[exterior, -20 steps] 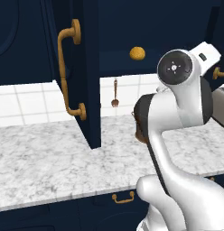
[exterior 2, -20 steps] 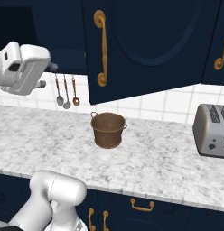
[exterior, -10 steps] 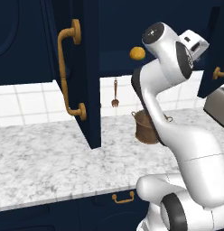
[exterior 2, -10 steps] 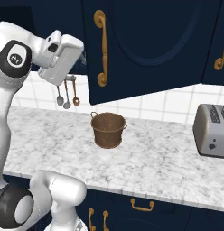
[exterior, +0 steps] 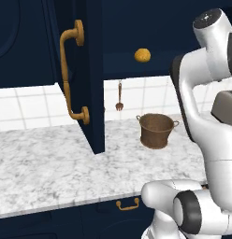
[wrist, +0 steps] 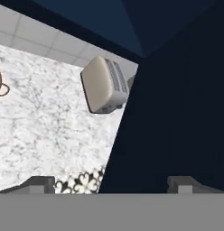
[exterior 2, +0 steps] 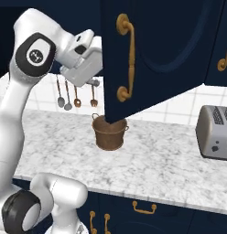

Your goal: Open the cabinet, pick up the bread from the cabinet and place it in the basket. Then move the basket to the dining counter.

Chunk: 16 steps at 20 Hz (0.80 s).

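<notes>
So, the gripper [wrist: 113,184] is empty, fingers spread wide. In the hand view, the whole right half is the dark inner face of a cabinet door [wrist: 177,113], close in front of the tips. In the right base view the hand sits upper centre, right against that door's left edge.

What's changed: half a second ago the door was already partly open in the right base view. Now it's swung out further toward the camera, with its lower corner hanging over the basket [exterior 2: 109,135]. The arm has also gone from upper centre of the left base view to the right edge. I think the hand pushed the door, but I can't see actual contact, so take that loosely. My read is that the opening step is still under way and the reach for the bread [exterior: 142,55] comes after.

The bread is still on the cabinet [exterior: 90,70] shelf, upper centre of the left base view, straight above the basket. The basket stands on the marble counter [exterior: 43,168], centre frame.

Counts:
- bread: one
- basket: one, nothing in it that I can see
- open doors: two, one edge-on in the left base view and one in the right
- toaster [exterior 2: 216,132]: one, at the right edge
- hanging utensils [exterior 2: 76,96]: four on the tiled wall
</notes>
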Tool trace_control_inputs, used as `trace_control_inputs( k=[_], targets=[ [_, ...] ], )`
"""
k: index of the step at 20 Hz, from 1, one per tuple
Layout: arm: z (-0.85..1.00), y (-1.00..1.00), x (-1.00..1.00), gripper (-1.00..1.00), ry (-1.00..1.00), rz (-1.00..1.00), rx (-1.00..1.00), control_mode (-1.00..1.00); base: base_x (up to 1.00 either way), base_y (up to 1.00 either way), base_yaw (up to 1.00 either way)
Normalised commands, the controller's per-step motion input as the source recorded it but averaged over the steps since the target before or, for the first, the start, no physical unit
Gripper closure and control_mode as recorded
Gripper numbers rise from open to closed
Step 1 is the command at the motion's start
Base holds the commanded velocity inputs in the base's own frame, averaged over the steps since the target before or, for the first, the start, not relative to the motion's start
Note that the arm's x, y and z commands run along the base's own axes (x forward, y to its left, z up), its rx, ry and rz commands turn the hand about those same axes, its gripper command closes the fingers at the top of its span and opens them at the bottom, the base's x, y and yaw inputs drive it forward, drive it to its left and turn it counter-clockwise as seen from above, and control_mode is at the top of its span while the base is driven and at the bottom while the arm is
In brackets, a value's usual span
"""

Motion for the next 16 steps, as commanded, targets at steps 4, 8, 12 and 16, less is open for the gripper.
trace_control_inputs(
  k=[4, 8, 12, 16],
  targets=[
    [0.0, -1.0, -0.67, -1.0, -0.19, -0.13, 0.16, -1.0, 0.0, 0.0, 0.0],
    [0.0, -1.0, -0.15, -1.0, -0.18, -0.09, 0.19, -1.0, 0.0, 0.0, 0.0],
    [-0.15, -0.23, -0.3, -1.0, -0.23, -0.04, 0.17, -1.0, 0.0, 0.0, 0.0],
    [-0.41, 0.95, -0.05, -1.0, -0.14, 0.02, 0.2, -1.0, 0.0, 0.0, 0.0]
  ],
)
